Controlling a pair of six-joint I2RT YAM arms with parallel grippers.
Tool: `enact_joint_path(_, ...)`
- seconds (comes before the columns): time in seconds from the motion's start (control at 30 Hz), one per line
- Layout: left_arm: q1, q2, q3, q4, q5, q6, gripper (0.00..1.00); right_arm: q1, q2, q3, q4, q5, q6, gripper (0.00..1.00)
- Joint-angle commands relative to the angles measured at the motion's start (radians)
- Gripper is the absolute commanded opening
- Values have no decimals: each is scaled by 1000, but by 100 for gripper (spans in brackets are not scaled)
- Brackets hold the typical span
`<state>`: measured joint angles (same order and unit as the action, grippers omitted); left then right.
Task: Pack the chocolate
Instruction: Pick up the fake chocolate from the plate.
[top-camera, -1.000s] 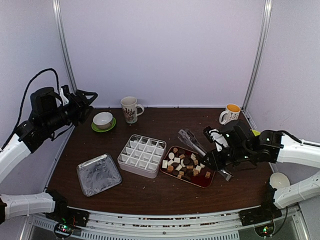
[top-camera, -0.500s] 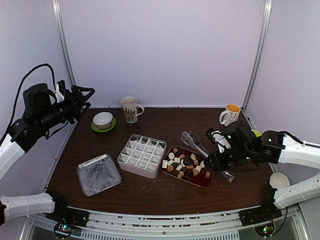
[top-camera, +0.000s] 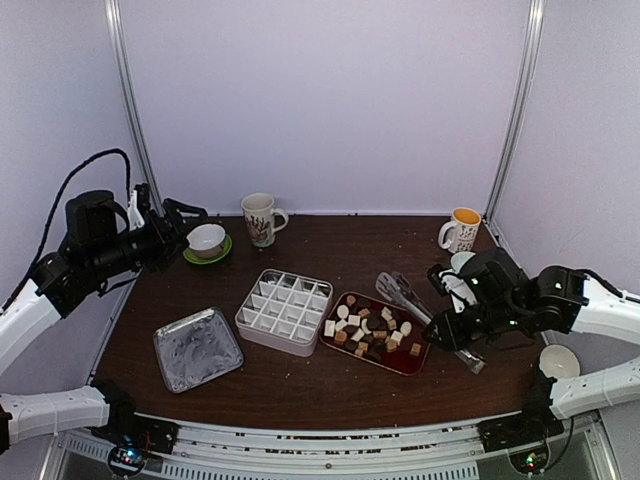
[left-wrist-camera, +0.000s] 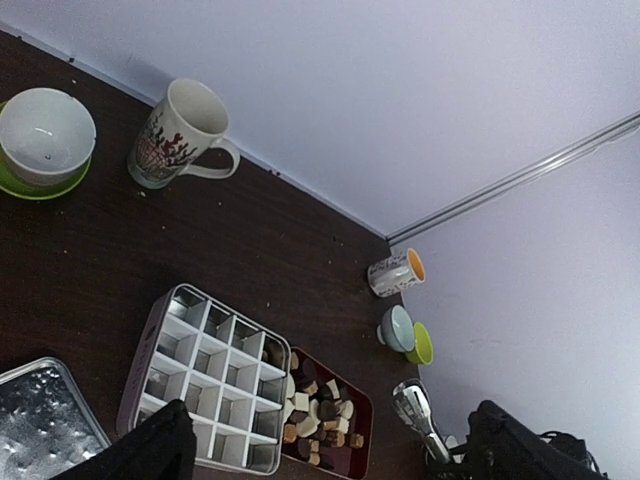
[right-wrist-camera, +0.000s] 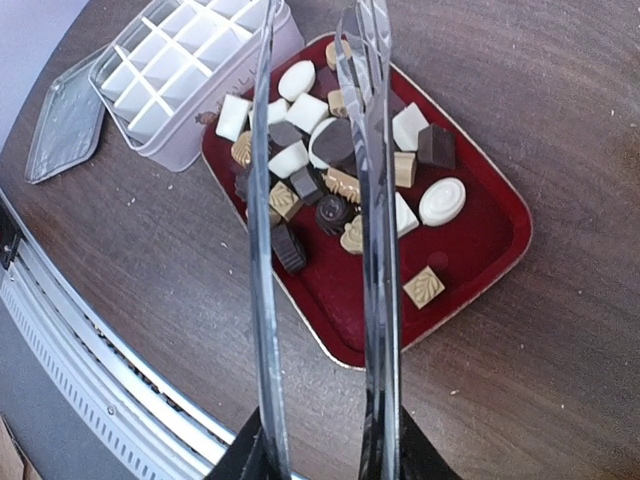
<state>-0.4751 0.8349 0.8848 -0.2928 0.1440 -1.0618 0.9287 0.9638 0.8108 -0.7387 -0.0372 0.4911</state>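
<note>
Chocolate (top-camera: 368, 330): small, light, hard, likely easily marred pieces, heaped just right of divided box (top-camera: 285, 310); pinch singly across flat sides. Right gripper (top-camera: 445, 328) clasps tongs (top-camera: 400, 290); left gripper (top-camera: 192, 222) splayed, empty.

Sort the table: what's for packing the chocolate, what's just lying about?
Job: chocolates, red tray, divided box, tin lid, tongs.
Lying about: patterned mug, yellow-lined mug, bowl on green saucer.
</note>
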Motion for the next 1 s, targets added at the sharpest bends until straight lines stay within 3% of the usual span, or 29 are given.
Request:
enact_joint_path(0.0,-4,-35,-45,0,86,157,98,-5,-22,-11,-100,-45,24,35)
enact_joint_path(0.17,-4,-44,-69,-39,149,287,98,-6,-15,1,-200,-100,30,36)
enact_joint_path(0.5,-4,43,-140,-35,175,405,98,-7,13,62,-395,-114,23,38)
enact_joint_path(0.97,-3,147,-133,-37,161,477,98,-5,125,127,-507,-52,-16,39)
